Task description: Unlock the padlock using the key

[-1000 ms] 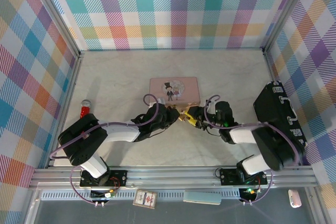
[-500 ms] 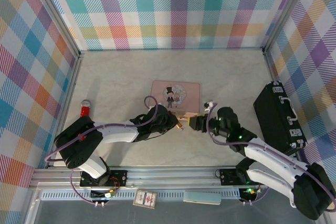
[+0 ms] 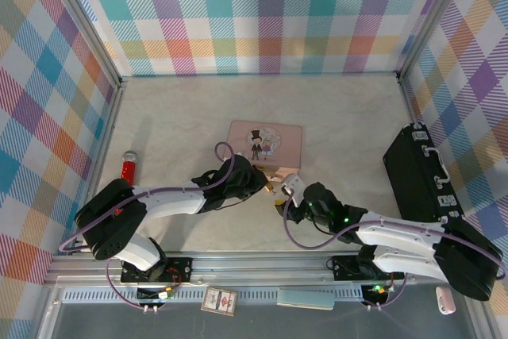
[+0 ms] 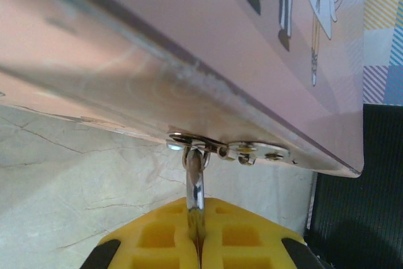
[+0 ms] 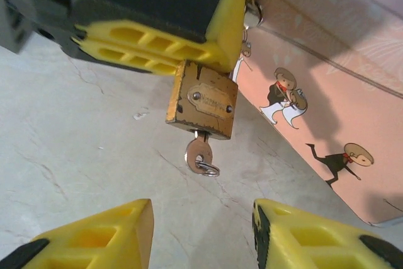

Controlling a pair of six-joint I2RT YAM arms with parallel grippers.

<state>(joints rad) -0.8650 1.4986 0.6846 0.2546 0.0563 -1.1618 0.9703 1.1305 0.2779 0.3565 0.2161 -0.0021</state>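
Marble tabletop [image 5: 63,124]; padlock [image 5: 203,106], key [image 5: 198,152] inserted, hangs ahead of parted right jaws.

Blocked at centre by pink tin [image 3: 264,143], at right by black case [image 3: 421,180]; open across far table [image 3: 182,109]; clear gap between key [image 5: 200,154] and right gripper [image 5: 201,218].

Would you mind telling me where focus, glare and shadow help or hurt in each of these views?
Right wrist: the padlock and the key in it are sharp; a dark shadow falls across the pink tin. Left wrist: the tin's near wall is blurred, with glare along its rim and on the shackle. Top external: evenly lit, but the padlock is tiny.
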